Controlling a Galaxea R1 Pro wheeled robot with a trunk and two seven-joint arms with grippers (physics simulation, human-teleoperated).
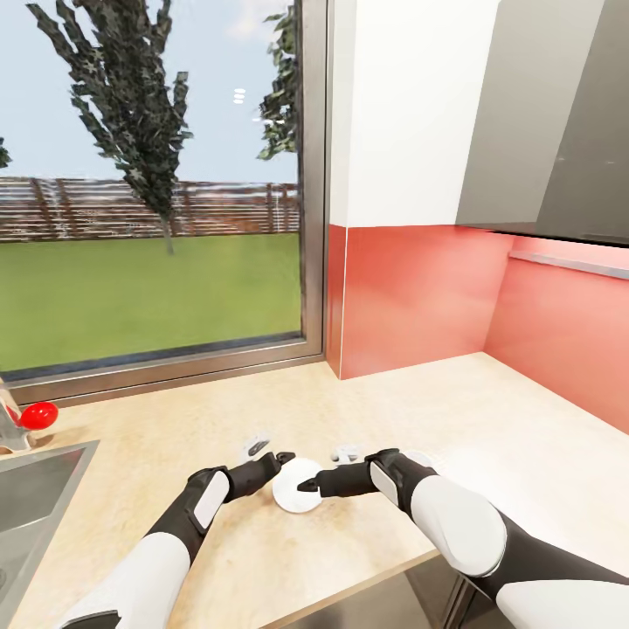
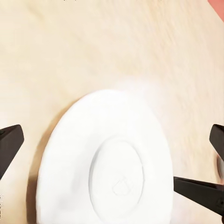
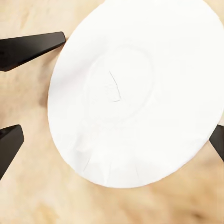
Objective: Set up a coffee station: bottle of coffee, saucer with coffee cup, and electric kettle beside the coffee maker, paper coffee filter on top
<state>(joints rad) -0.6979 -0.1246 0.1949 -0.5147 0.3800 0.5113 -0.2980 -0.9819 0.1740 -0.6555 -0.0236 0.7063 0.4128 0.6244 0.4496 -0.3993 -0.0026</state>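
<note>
Pale speckled bench (image 1: 489,411) beneath a garden window (image 1: 148,175), red backsplash behind. Left gripper (image 1: 278,460) open, right gripper (image 1: 307,486) open, both hovering at the rim of a white saucer (image 1: 295,491) lying flat between them near the bench's front edge. Likely rigid, hard, breakable; best pinched gently at the rim.

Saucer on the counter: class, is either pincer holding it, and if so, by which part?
Neither pincer is holding it. The saucer lies on the counter between the left pincer and right pincer; both are open, and contact with its rim is unclear.
</note>
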